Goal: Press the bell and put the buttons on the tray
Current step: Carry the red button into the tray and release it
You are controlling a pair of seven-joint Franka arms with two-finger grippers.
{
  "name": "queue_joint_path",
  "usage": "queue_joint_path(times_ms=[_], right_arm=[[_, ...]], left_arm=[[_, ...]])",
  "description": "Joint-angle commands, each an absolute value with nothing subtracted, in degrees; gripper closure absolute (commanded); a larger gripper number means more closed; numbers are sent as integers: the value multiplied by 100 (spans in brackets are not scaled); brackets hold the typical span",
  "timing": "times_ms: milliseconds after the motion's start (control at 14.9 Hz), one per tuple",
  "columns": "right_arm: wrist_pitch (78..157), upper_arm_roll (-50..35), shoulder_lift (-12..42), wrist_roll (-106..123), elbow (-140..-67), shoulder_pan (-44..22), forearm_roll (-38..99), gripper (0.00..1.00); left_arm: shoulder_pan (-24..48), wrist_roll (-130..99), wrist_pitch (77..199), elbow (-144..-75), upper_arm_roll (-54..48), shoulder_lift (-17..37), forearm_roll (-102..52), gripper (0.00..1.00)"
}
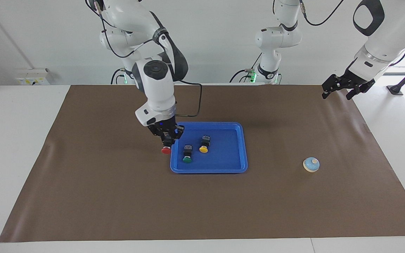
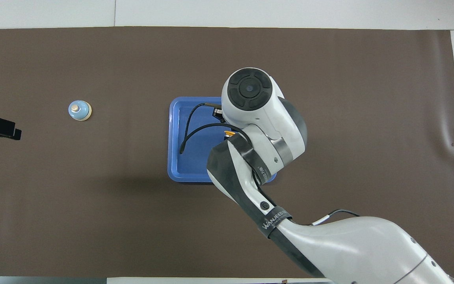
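Red button (image 1: 166,150) clamped in right end effector (image 1: 167,143) | left end effector (image 1: 343,86) spread, empty | overhead: arm hides right one

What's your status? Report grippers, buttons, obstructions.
Right gripper shut on red button, over tray edge. Left gripper open, waiting. Green button, yellow button in tray. Right arm obstructing overhead view of tray.

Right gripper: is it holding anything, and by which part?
The right gripper holds the red button by its black body, cap down, over the tray edge. The left gripper holds nothing.
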State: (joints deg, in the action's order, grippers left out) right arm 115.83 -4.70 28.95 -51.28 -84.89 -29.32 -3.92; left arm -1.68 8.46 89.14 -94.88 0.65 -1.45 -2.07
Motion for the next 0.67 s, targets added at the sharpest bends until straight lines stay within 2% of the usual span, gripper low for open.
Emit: queue_joint_path(times_ms=[0,603], right_arm=[[11461,-457,3243,-5300,-8033,-3067,-396,100],[12084,-466,3542,-5282,-8130,-3454,-316,100]], left_arm=[[-158,932,8868,-9483,97,-202,-264,0],[-158,932,8868,-9483,97,-202,-264,0]])
